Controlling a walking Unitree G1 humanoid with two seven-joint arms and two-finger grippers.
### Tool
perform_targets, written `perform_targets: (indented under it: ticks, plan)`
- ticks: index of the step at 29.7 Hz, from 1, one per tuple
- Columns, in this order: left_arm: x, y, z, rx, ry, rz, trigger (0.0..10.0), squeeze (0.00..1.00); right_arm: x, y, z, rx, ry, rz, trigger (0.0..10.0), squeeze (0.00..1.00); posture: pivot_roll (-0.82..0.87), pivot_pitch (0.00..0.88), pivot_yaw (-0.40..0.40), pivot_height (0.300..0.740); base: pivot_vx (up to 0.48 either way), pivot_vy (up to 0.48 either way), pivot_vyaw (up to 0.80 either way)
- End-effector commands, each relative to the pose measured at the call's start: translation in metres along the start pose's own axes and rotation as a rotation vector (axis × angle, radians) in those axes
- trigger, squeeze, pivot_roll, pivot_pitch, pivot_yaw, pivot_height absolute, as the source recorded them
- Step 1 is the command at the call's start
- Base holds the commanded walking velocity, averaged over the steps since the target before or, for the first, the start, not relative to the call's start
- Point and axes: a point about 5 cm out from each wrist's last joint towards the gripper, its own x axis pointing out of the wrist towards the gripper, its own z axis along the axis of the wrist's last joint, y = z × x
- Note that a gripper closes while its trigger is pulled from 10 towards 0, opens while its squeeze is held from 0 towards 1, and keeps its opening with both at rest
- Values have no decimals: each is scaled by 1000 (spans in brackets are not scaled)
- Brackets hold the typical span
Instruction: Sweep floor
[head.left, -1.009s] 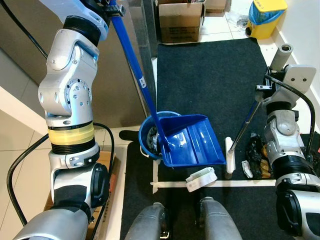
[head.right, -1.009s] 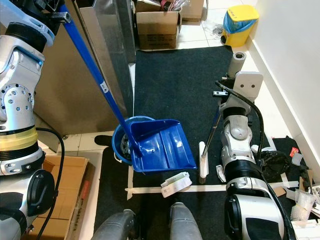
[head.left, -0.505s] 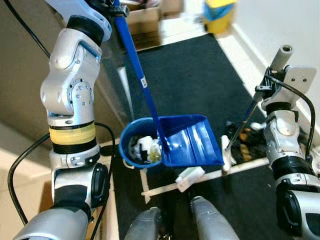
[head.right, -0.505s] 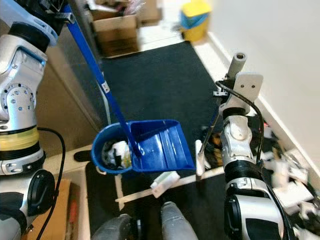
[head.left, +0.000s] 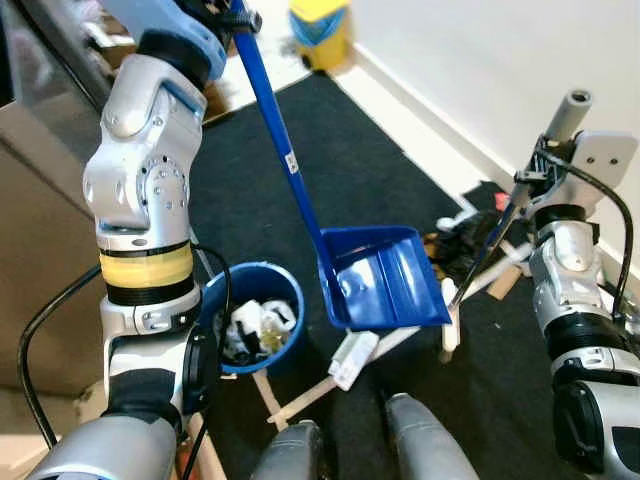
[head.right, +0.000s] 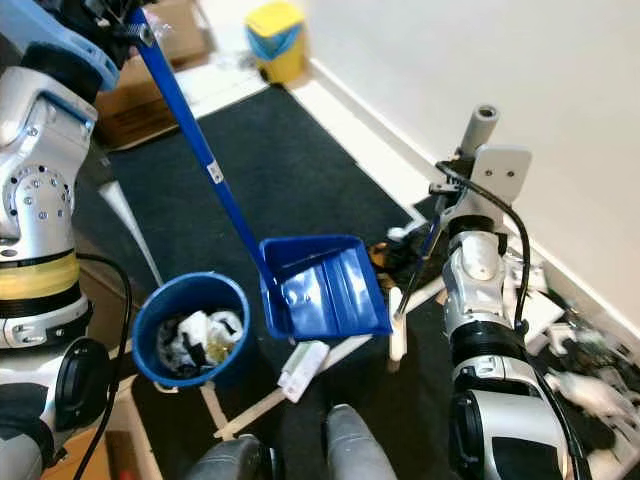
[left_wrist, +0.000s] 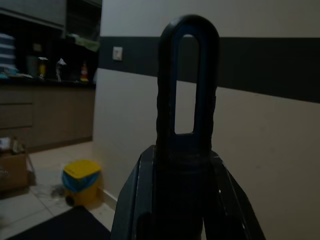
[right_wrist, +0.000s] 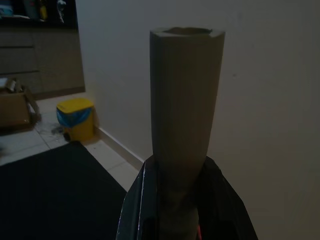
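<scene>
The left gripper (left_wrist: 175, 200), clenched on the dustpan (head.left: 382, 290) handle, and the right gripper (right_wrist: 186, 200), grasping the broom (head.left: 478, 270), face litter (head.left: 462, 238) lying on the robot's right.

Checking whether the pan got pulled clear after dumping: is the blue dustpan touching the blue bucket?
Apart. In the right eye view a strip of black mat shows between the blue dustpan and the rim of the blue bucket, which holds litter.
</scene>
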Motion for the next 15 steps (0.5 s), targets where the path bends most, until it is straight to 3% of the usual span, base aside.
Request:
perform_targets:
  ticks: [1,15]
  plan:
    - [0,-2,7,6,-37,-11,10000,0,-1,-1,2,-2,-16,0,10000,0,-36,136,73,740,0,0,-756]
    - [1,-1,6,5,-34,-9,10000,0,-1,-1,2,-1,-14,2,10000,0,-35,139,74,740,0,0,-756]
